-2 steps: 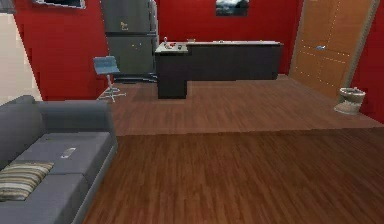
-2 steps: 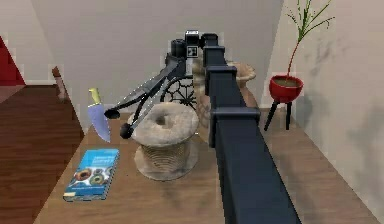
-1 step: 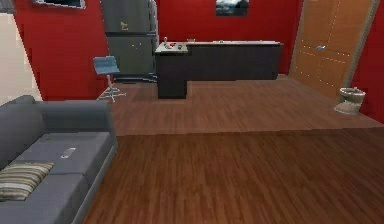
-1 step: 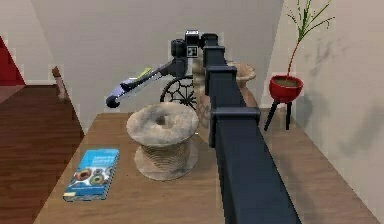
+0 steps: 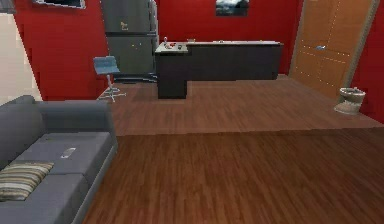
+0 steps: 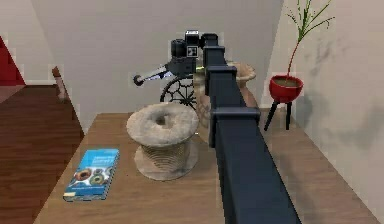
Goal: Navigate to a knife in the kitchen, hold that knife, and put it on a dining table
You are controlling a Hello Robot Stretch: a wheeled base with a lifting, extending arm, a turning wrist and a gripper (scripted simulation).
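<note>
My arm (image 6: 235,130) rises as a dark bar from the bottom edge of the arm side view. At its far end, the gripper (image 6: 148,76) reaches left in front of a pale wall, above a wooden table (image 6: 200,195). A dark wheel-like shape (image 6: 181,93) sits just under the gripper's body. I cannot tell whether the gripper holds anything. In the forward view a dark kitchen counter (image 5: 225,62) stands against the red back wall, with small items (image 5: 170,45) on its left end.
A spool-shaped ornament (image 6: 161,138) and a blue booklet (image 6: 92,172) lie on the table. A plant in a red pot (image 6: 286,86) stands on a stand. Ahead are a grey sofa (image 5: 45,150), a blue stool (image 5: 107,70), a grey fridge (image 5: 130,40), a wooden door (image 5: 325,45) and open wood floor (image 5: 240,150).
</note>
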